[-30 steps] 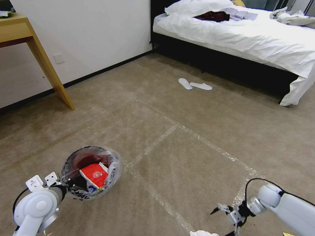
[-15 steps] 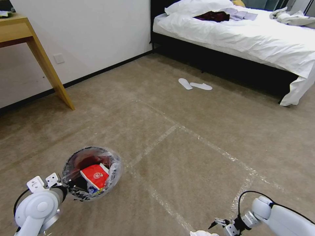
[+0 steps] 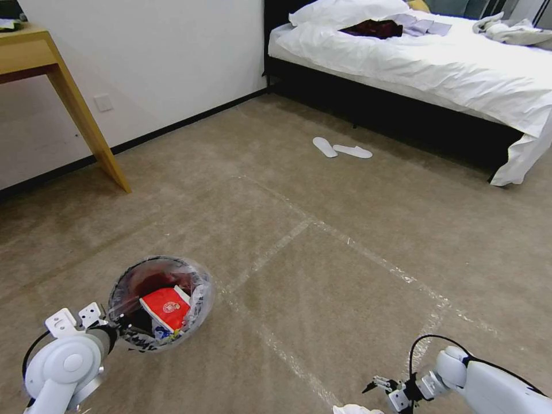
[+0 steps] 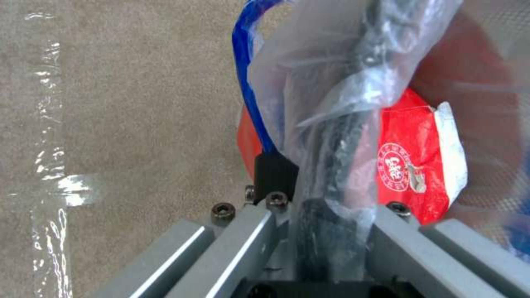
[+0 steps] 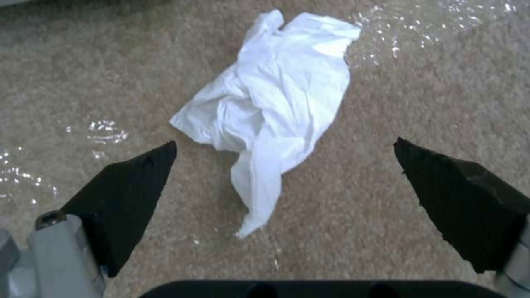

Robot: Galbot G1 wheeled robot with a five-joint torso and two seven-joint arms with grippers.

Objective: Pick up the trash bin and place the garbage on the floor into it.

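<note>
In the head view the trash bin (image 3: 160, 302) sits low at about seven o'clock, with the left tool (image 3: 123, 326) at its near rim. The left wrist view shows what that view cannot: the left tool (image 4: 326, 215) is pinched onto the bin's dark rim (image 4: 342, 136) through the crinkly clear bag (image 4: 309, 82), one finger outside the wall and one inside. It also shows a red-and-white packet (image 4: 411, 165) lying inside the bin, which the head view shows as a red patch (image 3: 167, 307). The left arm (image 3: 60, 368) is bent low, its wrist aimed down toward the bin.

The right arm (image 3: 489, 385) reaches in from five o'clock, forearm nearly level and close to the floor (image 3: 322, 276), with the right tool (image 3: 382, 388) pointing toward nine o'clock. At the bottom edge of the head view only a sliver of a white tissue (image 3: 356, 409) shows just beside that tool. The right wrist view gives the rest: the crumpled tissue (image 5: 271, 111) lies on the carpet (image 5: 414, 91) beside a shiny tape line (image 5: 420, 25), and the right tool (image 5: 284, 157) is spread wide, its black fingertips (image 5: 132, 186) standing either side of the tissue's lower tail without touching it.
</note>
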